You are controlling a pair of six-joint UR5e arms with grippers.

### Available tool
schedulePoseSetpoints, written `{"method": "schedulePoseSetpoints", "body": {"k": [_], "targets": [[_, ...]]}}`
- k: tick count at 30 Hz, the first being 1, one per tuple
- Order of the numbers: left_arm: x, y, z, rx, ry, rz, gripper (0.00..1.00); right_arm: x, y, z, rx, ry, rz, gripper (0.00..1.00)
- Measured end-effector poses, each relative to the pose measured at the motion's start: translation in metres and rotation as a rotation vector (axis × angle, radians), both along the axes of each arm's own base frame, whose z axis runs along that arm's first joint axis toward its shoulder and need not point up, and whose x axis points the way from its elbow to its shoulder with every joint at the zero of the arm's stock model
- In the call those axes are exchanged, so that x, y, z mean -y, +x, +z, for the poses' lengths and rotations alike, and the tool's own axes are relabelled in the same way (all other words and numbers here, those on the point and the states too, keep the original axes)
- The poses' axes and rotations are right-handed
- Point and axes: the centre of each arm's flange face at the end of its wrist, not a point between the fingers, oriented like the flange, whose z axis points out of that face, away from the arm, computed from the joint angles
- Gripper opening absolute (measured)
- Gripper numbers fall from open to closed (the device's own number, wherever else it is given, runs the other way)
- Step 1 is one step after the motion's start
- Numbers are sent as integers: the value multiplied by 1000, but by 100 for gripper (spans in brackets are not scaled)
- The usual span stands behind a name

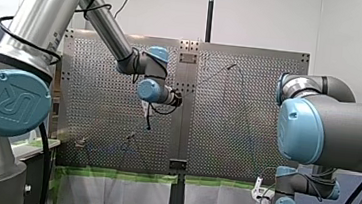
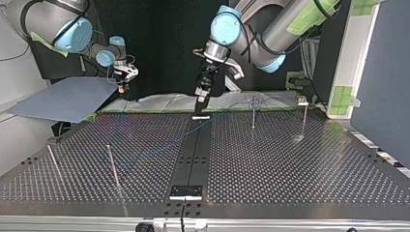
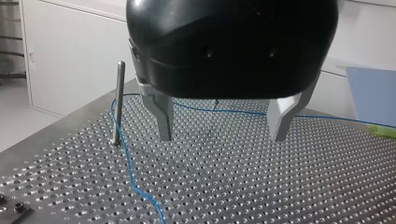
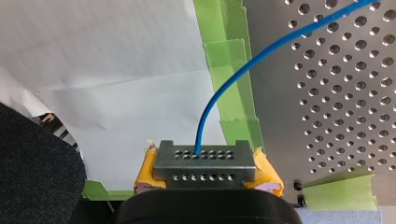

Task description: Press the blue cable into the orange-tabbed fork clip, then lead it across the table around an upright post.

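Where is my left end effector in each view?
Front view: left end effector just left of centre.
Top view: upper middle, above the dark strip.
Left wrist view: its own metal fingers, open.
Right wrist view: not in it.
Shared landmark: blue cable, in top and both wrist views.

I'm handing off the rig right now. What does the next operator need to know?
My left pincer: open, empty, hovering over the table.
My right pincer: shut on the blue cable, off the table's edge near the green tape.
The cable bends at the upright post beside my left pincer.
The fork clip is too small to judge.
Left to do: check the clip seating and confirm the routing around the post.
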Motion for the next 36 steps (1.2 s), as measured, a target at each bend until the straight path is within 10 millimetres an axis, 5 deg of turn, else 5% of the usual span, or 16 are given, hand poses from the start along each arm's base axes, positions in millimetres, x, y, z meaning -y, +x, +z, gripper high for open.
{"method": "schedulePoseSetpoints", "body": {"k": [36], "targets": [[-64,-99,-98,-39,27,-5,100,-3,0,-2,12,18,14,0]]}}
